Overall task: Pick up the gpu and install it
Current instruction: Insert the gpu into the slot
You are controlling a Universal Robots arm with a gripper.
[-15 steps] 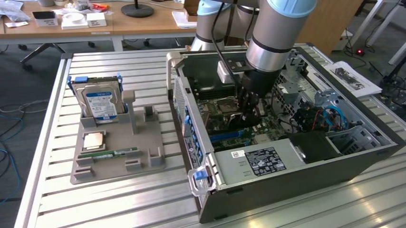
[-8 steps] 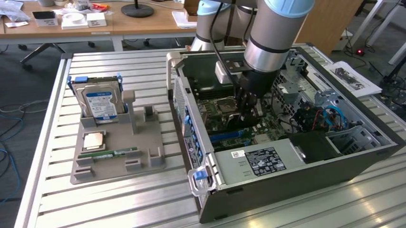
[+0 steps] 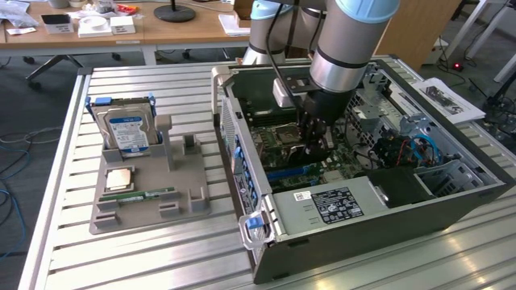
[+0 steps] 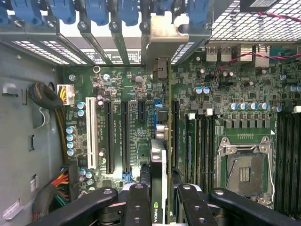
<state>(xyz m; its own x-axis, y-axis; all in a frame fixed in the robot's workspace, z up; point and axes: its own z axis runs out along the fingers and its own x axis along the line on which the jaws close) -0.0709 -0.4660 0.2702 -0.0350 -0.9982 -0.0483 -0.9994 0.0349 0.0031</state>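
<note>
Wooden desks (image 3: 185,30) line the back of the room, and in front of them a slatted metal tabletop (image 3: 161,254) carries one open computer case (image 3: 363,211) and one grey holder (image 3: 181,199). One robot arm (image 3: 347,54) reaches down into the case, its gripper (image 3: 315,138) low over the green mainboard (image 4: 211,94). From the wrist, the fingers (image 4: 139,202) are clenched on the gpu (image 4: 158,155), one on each face. The card hangs edge-on between them, its metal end bracket (image 4: 162,37) up at the slotted back wall of the case and its lower edge close over the board, just beside the two long black slots (image 4: 116,136). Whether it is seated I cannot tell. I would judge the card light and stiff but delicate: it looks best pinched across its flat faces near the middle, as it is now, keeping off the contact edge and the small parts. Counting the rest: one gpu, one hard drive (image 3: 127,130) upright in the holder, one bare processor chip (image 3: 119,179) and one green memory stick (image 3: 145,196) lying there, and one empty processor socket (image 4: 244,172) on the board
</note>
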